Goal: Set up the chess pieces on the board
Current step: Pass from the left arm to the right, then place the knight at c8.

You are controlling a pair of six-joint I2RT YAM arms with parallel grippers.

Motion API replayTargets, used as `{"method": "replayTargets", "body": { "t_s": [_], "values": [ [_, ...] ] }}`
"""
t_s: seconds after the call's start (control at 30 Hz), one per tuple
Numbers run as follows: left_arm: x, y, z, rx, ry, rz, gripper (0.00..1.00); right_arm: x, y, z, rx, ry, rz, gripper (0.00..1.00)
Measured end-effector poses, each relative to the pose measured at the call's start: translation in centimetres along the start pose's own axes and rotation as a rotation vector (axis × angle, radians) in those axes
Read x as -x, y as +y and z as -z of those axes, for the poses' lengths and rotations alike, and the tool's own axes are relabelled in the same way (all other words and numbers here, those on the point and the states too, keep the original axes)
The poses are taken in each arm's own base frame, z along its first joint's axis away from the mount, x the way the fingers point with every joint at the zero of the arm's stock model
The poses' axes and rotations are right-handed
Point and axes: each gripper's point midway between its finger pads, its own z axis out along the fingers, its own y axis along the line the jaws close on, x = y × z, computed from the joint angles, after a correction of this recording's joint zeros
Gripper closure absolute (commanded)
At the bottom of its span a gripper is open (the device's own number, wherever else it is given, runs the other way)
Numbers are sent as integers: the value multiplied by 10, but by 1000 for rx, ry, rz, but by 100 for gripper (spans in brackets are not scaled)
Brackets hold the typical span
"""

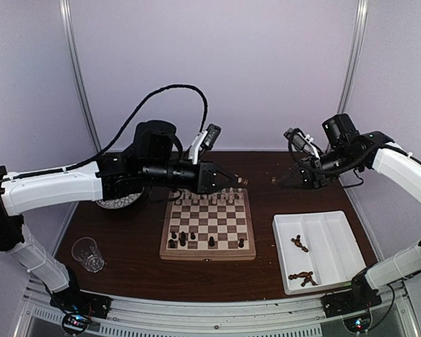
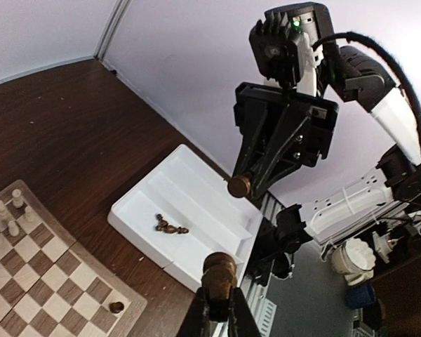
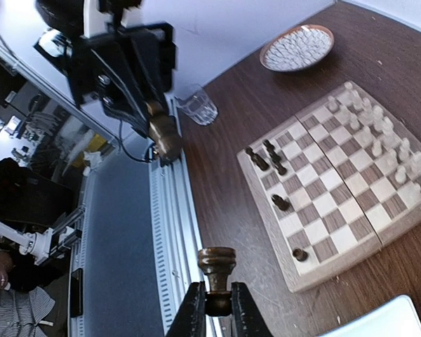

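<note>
Grips a dark chessman [image 2: 219, 270], clamped tight, in the left gripper [image 1: 237, 180], raised over the far edge of the board [image 1: 208, 255]. Grips a second dark chessman [image 3: 217, 261] the same way in the right gripper [image 1: 278, 181], pinched firmly, raised over the counter [image 1: 126, 239] toward its far edge, to the right of the board. Faces the two grippers tip to tip, close but not touching. In the middle of the counter, nearer its front edge: the board, with cream pieces [image 1: 210, 199] lined along the far rows and a few dark pieces [image 1: 182, 239] upright on the near rows. At the front right corner: a white divided tray [image 1: 330, 235] with loose dark pieces [image 1: 299, 243] lying in it. Toward the front left corner: a clear glass [image 1: 88, 253]. By the left edge, partly under the left arm: a patterned plate [image 1: 119, 202].
</note>
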Motion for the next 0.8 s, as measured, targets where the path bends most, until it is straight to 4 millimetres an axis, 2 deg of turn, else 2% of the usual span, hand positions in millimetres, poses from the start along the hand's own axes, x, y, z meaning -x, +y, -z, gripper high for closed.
{"method": "replayTargets", "body": {
  "t_s": [0.13,0.27,0.4,0.53,0.67,0.8],
  "values": [
    [8,3,8,106,76,-50,100,-31,-25,13,-113,82,-11,100],
    [7,16,3,205,174,-95,100,-68,-50,21,-199,154,-57,100],
    [-26,53,-13,323,363,-106,100,-101,-68,28,-295,237,-69,100],
    [-70,87,-19,422,549,-111,100,-118,-74,34,-373,272,-44,100],
    [-91,101,-23,479,663,-145,100,-128,-81,39,-432,289,-24,100],
    [-103,102,-33,499,722,-199,100,-131,-90,41,-475,297,-8,100]
  ]
}}
